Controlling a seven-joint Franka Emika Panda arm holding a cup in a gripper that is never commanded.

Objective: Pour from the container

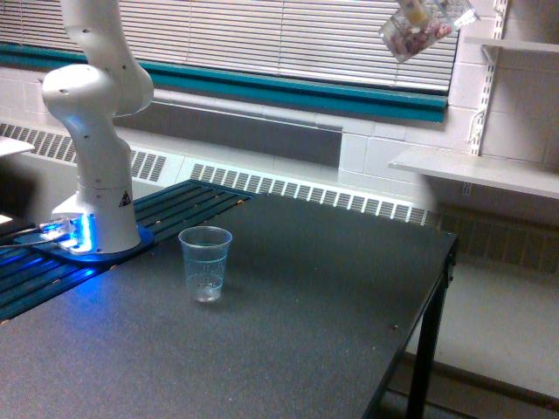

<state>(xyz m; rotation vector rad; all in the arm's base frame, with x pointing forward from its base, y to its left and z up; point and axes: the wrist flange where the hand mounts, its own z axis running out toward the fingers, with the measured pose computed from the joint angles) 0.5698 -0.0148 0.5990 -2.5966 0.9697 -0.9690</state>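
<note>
Exterior view, the only one: the jar sat at the top edge of frame, high above the table and well off toward the view's right of the cup. It was tilted, with pink, white and tan pieces visible through its wall, still inside. Its upper part was cut off by the frame edge.

The gripper itself was mostly out of frame. Only one of the fingers showed against the jar, so whether they were clamped on it could not be told from this picture. The jar hung in mid-air, so something held it, but the hold was only partly visible.

The cup stood upright on the table, just beside the arm base, toward the view's right of it. It looked empty or nearly so; a faint glint at the bottom was too small to read. No pieces lay on the table near the cup.

Progress, as a judgement: the pour had not started. The jar was loaded and lifted but nowhere over the cup. Left to do: bring the jar across and down until its mouth was above the cup, then tip it further. Main risk was spilling short of the cup, given the existing tilt.
</note>
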